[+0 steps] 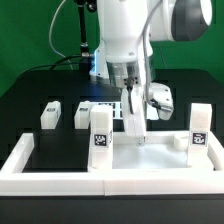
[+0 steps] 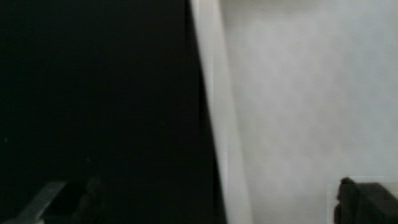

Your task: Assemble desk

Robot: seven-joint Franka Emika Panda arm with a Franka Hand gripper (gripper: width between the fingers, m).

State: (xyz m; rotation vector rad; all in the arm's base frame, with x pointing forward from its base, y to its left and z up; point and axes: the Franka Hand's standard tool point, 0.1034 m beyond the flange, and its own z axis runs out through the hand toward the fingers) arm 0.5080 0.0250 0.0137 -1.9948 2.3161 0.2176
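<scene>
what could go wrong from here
The open fingers straddle the edge of the wide white rimmed plastic desk panel; closing off-centre might skew or slide it. The upright white tagged block leg stands close by and could get knocked over.

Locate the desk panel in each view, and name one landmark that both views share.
Exterior view: desk panel low, centre-right, beneath the end effector.
Wrist view: desk panel is the white area beside the black table.
Shared landmark: the end effector, above the panel's edge.
</scene>
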